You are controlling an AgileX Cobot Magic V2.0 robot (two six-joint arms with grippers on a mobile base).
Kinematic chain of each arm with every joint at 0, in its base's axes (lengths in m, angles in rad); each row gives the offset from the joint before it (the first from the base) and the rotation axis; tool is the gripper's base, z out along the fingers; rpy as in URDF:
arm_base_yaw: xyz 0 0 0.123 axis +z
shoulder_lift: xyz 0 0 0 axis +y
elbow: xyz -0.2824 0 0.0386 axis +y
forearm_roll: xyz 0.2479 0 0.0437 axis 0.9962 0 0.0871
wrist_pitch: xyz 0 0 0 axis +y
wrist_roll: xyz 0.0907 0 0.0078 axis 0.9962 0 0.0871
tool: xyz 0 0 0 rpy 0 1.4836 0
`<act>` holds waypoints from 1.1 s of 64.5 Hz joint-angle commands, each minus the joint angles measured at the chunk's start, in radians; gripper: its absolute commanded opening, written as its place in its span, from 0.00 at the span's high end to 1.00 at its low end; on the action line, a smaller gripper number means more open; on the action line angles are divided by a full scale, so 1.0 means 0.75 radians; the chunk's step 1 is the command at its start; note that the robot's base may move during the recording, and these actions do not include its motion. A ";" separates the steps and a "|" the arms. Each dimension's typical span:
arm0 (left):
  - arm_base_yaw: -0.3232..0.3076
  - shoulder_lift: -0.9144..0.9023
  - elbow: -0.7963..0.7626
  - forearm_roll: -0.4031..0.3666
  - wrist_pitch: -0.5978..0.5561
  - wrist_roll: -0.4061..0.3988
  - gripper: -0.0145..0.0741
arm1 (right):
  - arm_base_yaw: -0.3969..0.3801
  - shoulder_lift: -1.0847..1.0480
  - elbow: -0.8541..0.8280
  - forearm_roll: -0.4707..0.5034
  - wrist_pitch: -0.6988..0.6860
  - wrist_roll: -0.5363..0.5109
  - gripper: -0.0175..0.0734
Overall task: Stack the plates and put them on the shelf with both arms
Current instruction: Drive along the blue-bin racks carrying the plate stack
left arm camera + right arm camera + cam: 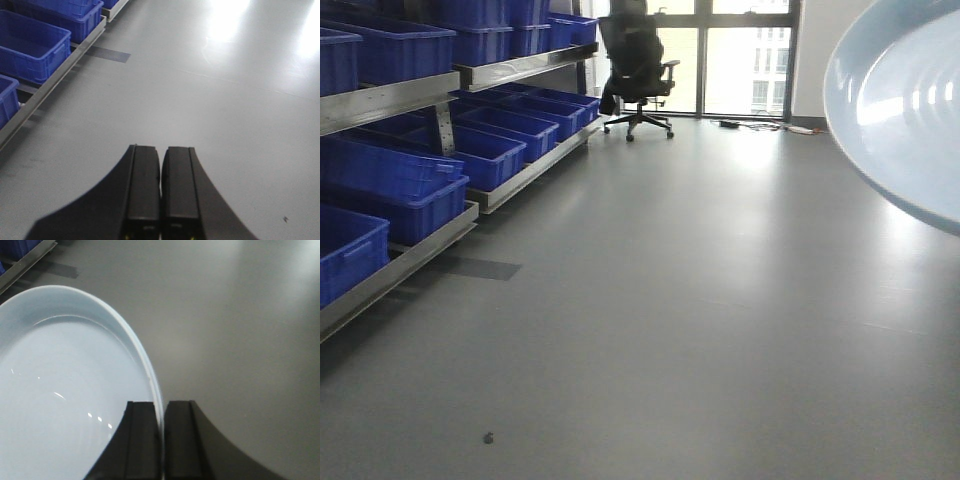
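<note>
Grey floor (700, 300) all round. Shelf (390, 98) w/ blue crates (480, 150) on left. One plate (910, 110) up at right, tilted, rim pinched in R claw (161, 410). L claw (161, 150) closed tight, holds nothing, above floor.

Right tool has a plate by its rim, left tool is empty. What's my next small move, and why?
Probably open the left tool and bring it to the free rim of the plate. The right tool pinches it at a single rim spot above the floor, while the left is shut on nothing.
</note>
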 commanded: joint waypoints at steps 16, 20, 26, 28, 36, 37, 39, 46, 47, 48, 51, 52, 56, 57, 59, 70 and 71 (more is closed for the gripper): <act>-0.010 0.011 -0.038 0.001 -0.100 -0.011 0.74 | -0.008 0.005 -0.038 -0.010 -0.127 -0.002 0.75; -0.010 0.011 -0.038 0.001 -0.100 -0.011 0.74 | -0.008 0.005 -0.038 -0.010 -0.127 -0.002 0.75; -0.010 0.011 -0.038 0.001 -0.100 -0.011 0.74 | -0.008 0.005 -0.038 -0.010 -0.127 -0.002 0.75; -0.010 0.011 -0.038 0.001 -0.100 -0.011 0.74 | -0.008 0.005 -0.038 -0.010 -0.127 -0.002 0.75; -0.010 0.011 -0.038 0.001 -0.100 -0.011 0.74 | -0.008 0.005 -0.038 -0.010 -0.127 -0.002 0.75; -0.010 0.011 -0.038 0.001 -0.100 -0.011 0.74 | -0.008 0.005 -0.038 -0.010 -0.127 -0.002 0.75; -0.010 0.011 -0.038 0.001 -0.100 -0.011 0.74 | -0.008 0.005 -0.038 -0.010 -0.127 -0.002 0.75; -0.010 0.011 -0.038 0.001 -0.100 -0.011 0.74 | -0.008 0.005 -0.038 -0.010 -0.129 -0.002 0.75; -0.010 0.011 -0.038 0.001 -0.100 -0.011 0.74 | -0.008 0.005 -0.038 -0.010 -0.129 -0.002 0.75; -0.010 0.011 -0.038 0.001 -0.100 -0.011 0.74 | -0.008 0.005 -0.038 -0.010 -0.127 -0.002 0.75; -0.010 0.011 -0.038 0.001 -0.100 -0.011 0.74 | -0.008 0.005 -0.038 -0.010 -0.127 -0.002 0.75; -0.010 0.011 -0.038 0.001 -0.100 -0.011 0.73 | -0.008 0.005 -0.038 -0.010 -0.127 -0.002 0.75; -0.010 0.011 -0.038 0.001 -0.100 -0.011 0.74 | -0.008 0.005 -0.038 -0.010 -0.127 -0.002 0.75; -0.010 0.011 -0.038 0.001 -0.100 -0.011 0.73 | -0.008 0.005 -0.038 -0.010 -0.127 -0.002 0.75; -0.010 0.011 -0.038 0.001 -0.100 -0.011 0.74 | -0.008 0.005 -0.038 -0.010 -0.128 -0.002 0.75; -0.010 0.011 -0.038 0.001 -0.100 -0.011 0.74 | -0.008 0.005 -0.038 -0.010 -0.127 -0.002 0.75; -0.010 0.011 -0.038 0.001 -0.100 -0.011 0.74 | -0.008 0.005 -0.038 -0.010 -0.127 -0.002 0.75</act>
